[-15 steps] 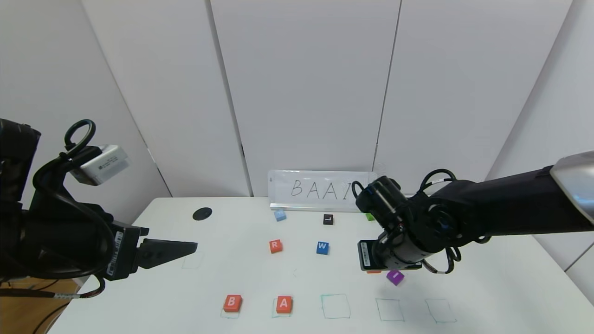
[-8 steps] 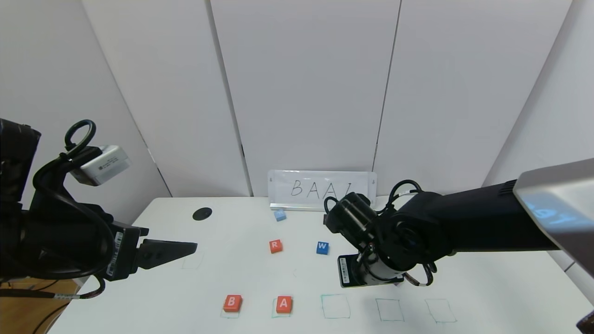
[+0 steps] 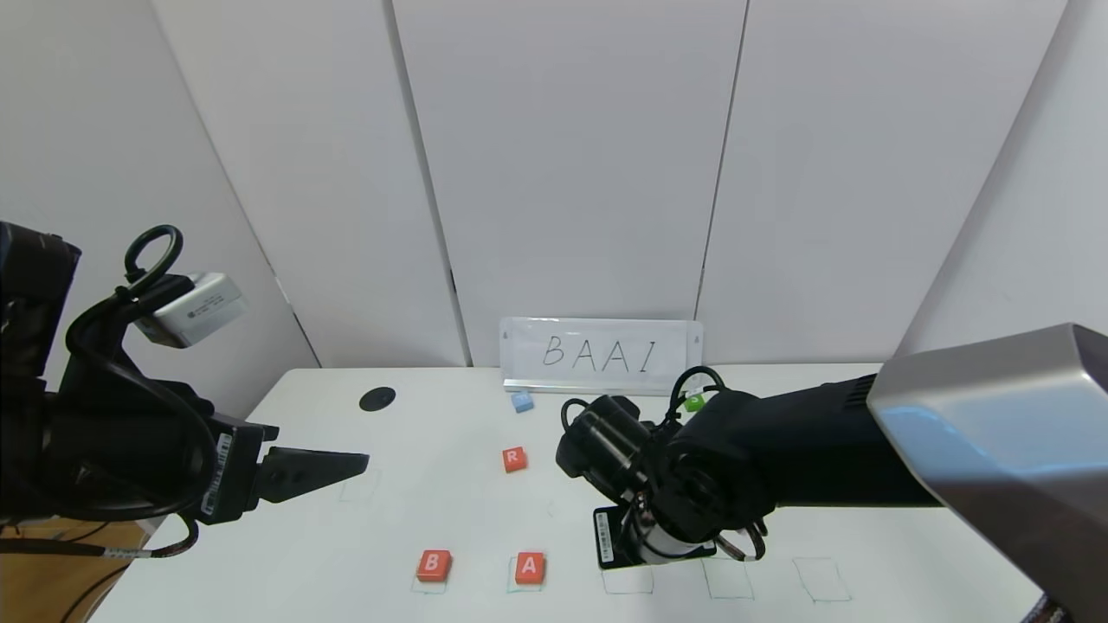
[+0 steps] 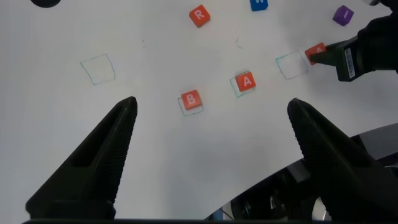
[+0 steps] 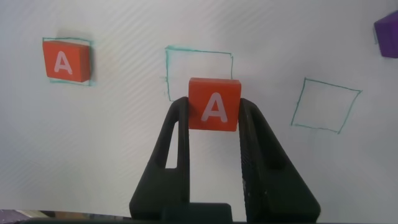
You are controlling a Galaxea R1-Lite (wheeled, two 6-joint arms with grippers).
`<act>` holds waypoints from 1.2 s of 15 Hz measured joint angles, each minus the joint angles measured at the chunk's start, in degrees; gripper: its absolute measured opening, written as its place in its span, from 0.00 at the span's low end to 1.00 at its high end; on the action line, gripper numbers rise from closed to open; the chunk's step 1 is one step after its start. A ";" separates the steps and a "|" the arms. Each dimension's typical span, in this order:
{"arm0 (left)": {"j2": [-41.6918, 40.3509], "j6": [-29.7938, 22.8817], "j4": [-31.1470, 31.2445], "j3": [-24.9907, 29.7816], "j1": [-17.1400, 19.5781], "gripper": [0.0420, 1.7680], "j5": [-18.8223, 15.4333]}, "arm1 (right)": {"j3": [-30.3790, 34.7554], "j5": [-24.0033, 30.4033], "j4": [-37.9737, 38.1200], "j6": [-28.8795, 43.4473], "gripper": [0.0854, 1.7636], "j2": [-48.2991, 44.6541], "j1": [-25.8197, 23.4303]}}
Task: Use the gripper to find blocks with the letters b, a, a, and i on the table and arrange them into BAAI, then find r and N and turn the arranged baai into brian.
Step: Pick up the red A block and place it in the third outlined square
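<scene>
The B block (image 3: 434,564) and one A block (image 3: 530,567) lie on the first two green squares at the front of the table (image 3: 433,433). My right gripper (image 5: 214,111) is shut on the second orange-red A block (image 5: 214,104), just above and beside the third green square (image 5: 199,53). The purple I block (image 5: 387,36) lies farther right, hidden behind the arm in the head view. The r block (image 3: 514,459) sits mid-table. No N block is in view. My left gripper (image 3: 355,465) hovers open and empty over the left side.
A white sign reading BAAI (image 3: 600,355) stands at the back. A light blue block (image 3: 521,401) and a green block (image 3: 693,402) lie near it, and a blue W block (image 4: 259,3) is beyond the R. Two more green squares (image 3: 821,580) are drawn to the right.
My right arm has swung left and toward the front edge with the A block, from beside the purple I to the third green square. The left arm has not moved.
</scene>
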 joint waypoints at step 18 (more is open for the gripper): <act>0.88 0.57 0.09 0.24 -0.06 0.97 0.09 | 2.67 -2.02 -5.78 5.39 0.26 3.17 2.46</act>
